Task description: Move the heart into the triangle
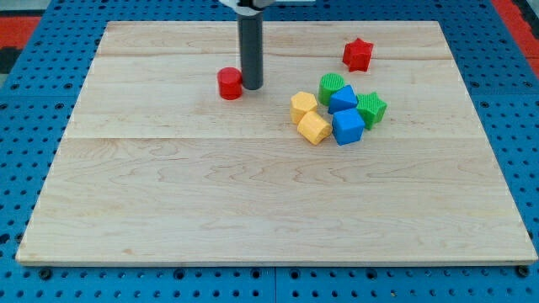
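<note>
My tip [251, 87] rests on the board at the upper middle, touching the right side of a red cylinder [229, 83]. To its right lies a tight cluster. It holds two yellow blocks [304, 105] [314, 127], one of which may be the heart; I cannot tell which. A blue block [343, 98], possibly the triangle, sits in the cluster's middle, with a blue cube [347, 126] below it. A green block [332, 86] is at the cluster's top and another green block [371, 108] at its right. The tip is clear of the cluster, to its upper left.
A red star [357, 54] lies alone near the view's top right, above the cluster. The wooden board [253, 219] sits on a blue pegboard surface [25, 101] that surrounds it on all sides.
</note>
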Tool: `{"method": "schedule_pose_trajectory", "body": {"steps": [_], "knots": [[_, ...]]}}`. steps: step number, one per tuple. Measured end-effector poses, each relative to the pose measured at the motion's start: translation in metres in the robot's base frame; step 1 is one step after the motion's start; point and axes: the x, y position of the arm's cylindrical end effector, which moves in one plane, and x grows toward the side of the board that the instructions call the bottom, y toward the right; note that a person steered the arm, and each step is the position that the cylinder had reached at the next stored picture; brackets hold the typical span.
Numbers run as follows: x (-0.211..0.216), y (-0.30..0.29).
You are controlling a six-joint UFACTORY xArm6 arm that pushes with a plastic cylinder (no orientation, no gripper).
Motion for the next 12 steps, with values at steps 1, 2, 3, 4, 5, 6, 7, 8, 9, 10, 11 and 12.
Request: {"method": "schedule_pose_trajectory", "body": {"steps": [1, 2, 3, 4, 5, 6, 7, 8, 9, 10, 11, 12], "knots": [[0.0, 0.022], [0.034, 0.018], [0.077, 0.014], [0.133, 0.068], [0.134, 0.1], [0.098, 0.073], [0.085, 0.071], [0.085, 0.071], [0.082, 0.077], [0.079, 0.086], [0.078, 0.079], [0.075, 0.028]]}}
